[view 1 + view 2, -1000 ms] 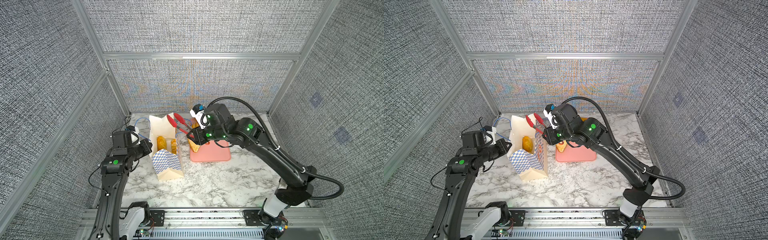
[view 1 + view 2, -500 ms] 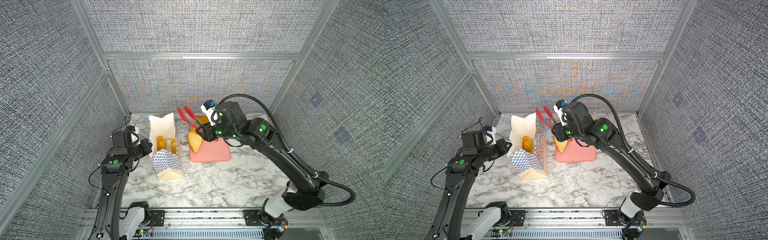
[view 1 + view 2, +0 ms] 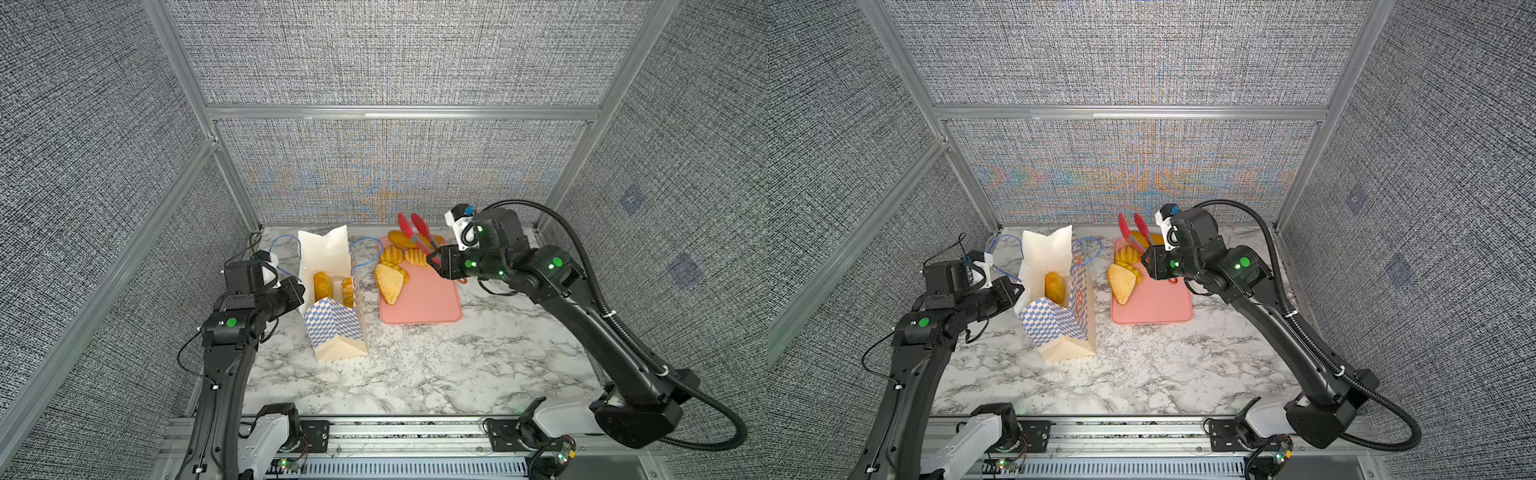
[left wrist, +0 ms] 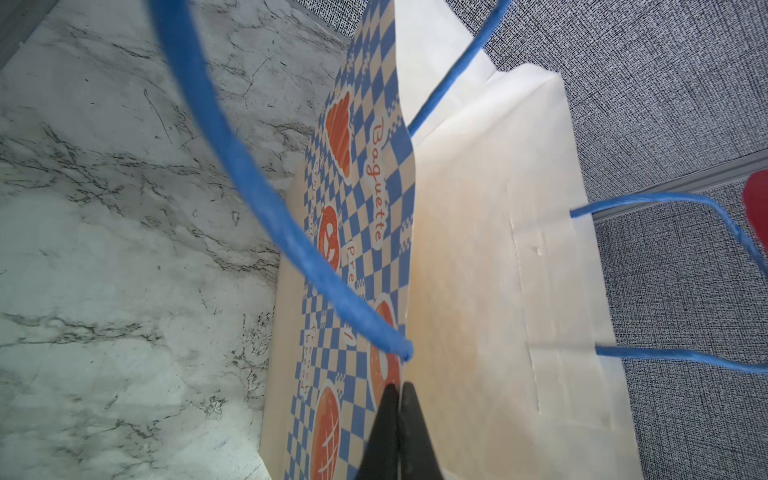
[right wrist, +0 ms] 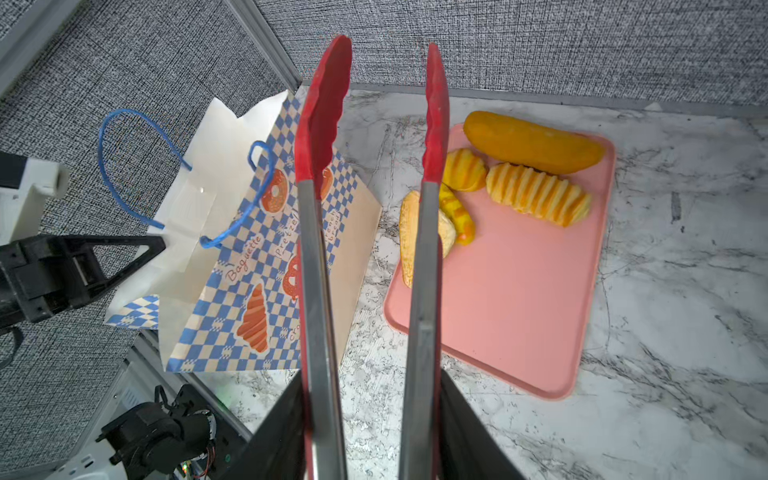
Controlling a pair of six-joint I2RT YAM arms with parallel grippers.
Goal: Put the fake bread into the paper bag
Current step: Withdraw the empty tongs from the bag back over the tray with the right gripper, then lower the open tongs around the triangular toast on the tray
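Pinching the paper bag [image 4: 478,249] by the rim of its near wall, my left pincer [image 4: 400,390] has both jaws pressed together on the paper, just beside the spot where a blue cord handle [image 4: 253,199] enters the wall. My right pincer [image 5: 372,399] is clamped on the metal shanks of the red tongs [image 5: 318,257], whose red tips stand apart and empty, out ahead of the pincer. Under and beyond those tips the fake bread [image 5: 538,195] lies at the far end of the pink tray [image 5: 519,311]: a long loaf, ridged rolls and a pale triangular piece. Two more bread pieces [image 3: 322,283] sit inside the bag, which stands upright between my two pincers, mouth open.
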